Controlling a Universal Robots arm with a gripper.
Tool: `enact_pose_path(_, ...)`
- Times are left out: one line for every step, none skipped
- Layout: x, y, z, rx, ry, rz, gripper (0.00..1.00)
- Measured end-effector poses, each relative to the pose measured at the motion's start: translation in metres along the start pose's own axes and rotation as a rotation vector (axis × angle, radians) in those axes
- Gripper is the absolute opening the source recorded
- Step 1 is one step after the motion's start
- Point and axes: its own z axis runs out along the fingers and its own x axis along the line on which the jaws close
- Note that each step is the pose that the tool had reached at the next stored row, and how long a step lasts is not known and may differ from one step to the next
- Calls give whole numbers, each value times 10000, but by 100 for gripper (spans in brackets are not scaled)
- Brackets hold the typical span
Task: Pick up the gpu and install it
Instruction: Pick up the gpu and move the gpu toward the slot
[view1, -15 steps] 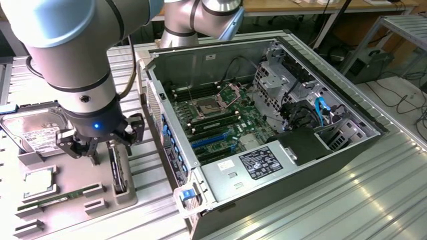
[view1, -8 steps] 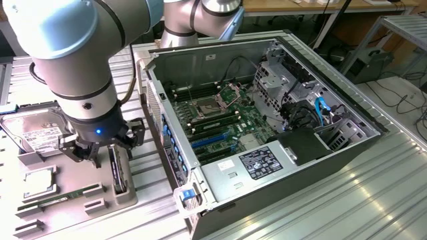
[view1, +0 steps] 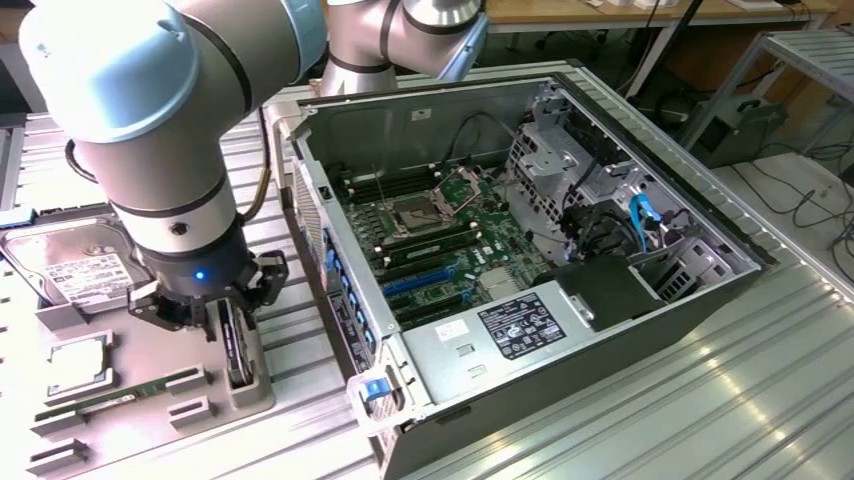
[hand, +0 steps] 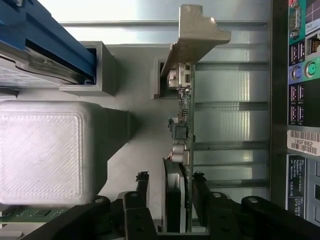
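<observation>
The gpu stands on edge in a slot of the grey holder tray, at the exterior view's left beside the computer case. In the wrist view the gpu shows edge-on, with its silver bracket at the far end and its black body nearer the camera. My gripper is lowered over the card. The gripper is open and straddles the card. One finger stands a little off the black face. The other is close beside the green board.
An open computer case lies at the exterior view's right, with its motherboard and blue expansion slots exposed. The tray also holds a silver hard drive, a square processor and a green memory stick.
</observation>
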Motion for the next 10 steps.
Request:
enact_pose_path(0,0,1,1,1,0,46)
enact_pose_path(-1,-1,2,1,1,-1,39)
enact_pose_path(0,-1,4,0,1,-1,39)
enact_pose_path(-1,-2,8,-3,-2,-1,39)
enact_pose_path(-1,-6,10,-3,-2,-2,39)
enact_pose_path(-1,-12,14,-2,-1,-1,39)
enact_pose_path(-1,-13,15,-2,-1,-1,39)
enact_pose_path(0,-14,14,-1,0,0,39)
enact_pose_path(0,-17,12,0,2,-1,39)
enact_pose_path(-1,-24,11,-1,0,-3,39)
